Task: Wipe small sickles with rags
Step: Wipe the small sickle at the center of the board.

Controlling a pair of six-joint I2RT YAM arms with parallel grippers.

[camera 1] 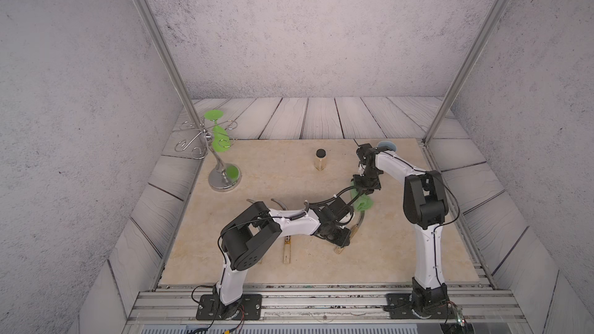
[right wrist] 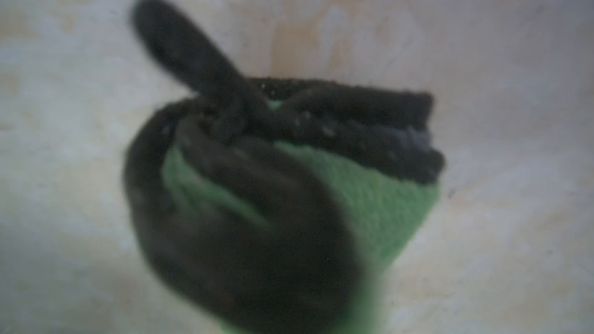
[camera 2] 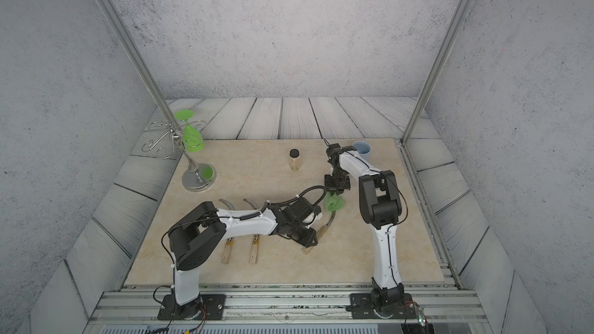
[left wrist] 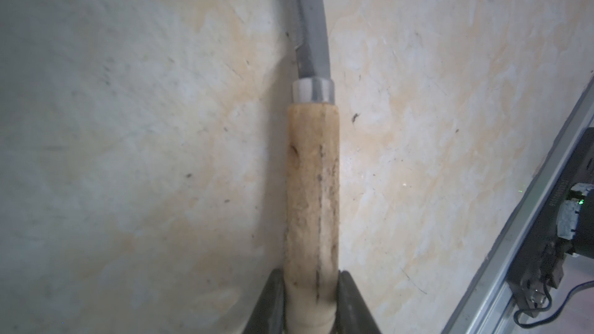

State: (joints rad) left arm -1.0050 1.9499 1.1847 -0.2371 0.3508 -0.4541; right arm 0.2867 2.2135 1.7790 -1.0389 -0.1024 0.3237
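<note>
Small grey-bladed, wooden-handled sickle (camera 1: 354, 230) and bright green fluffy rag (camera 1: 364, 203), both held.
Top views: right of the beige tabletop's (camera 1: 257, 271) centre, the left gripper (camera 1: 341, 241) clamped the sickle's handle; the right gripper (camera 1: 361, 191) pinched the rag beside the blade. Left wrist: fingers (left wrist: 350, 300) squeezed the handle. Right wrist: blurred rag in the middle of the view.

Rag (camera 2: 334, 203) just behind the rightmost sickle (camera 2: 324, 229) — two other sickles (camera 2: 254, 252) leftward, jar (camera 2: 295, 160) farther back.
</note>
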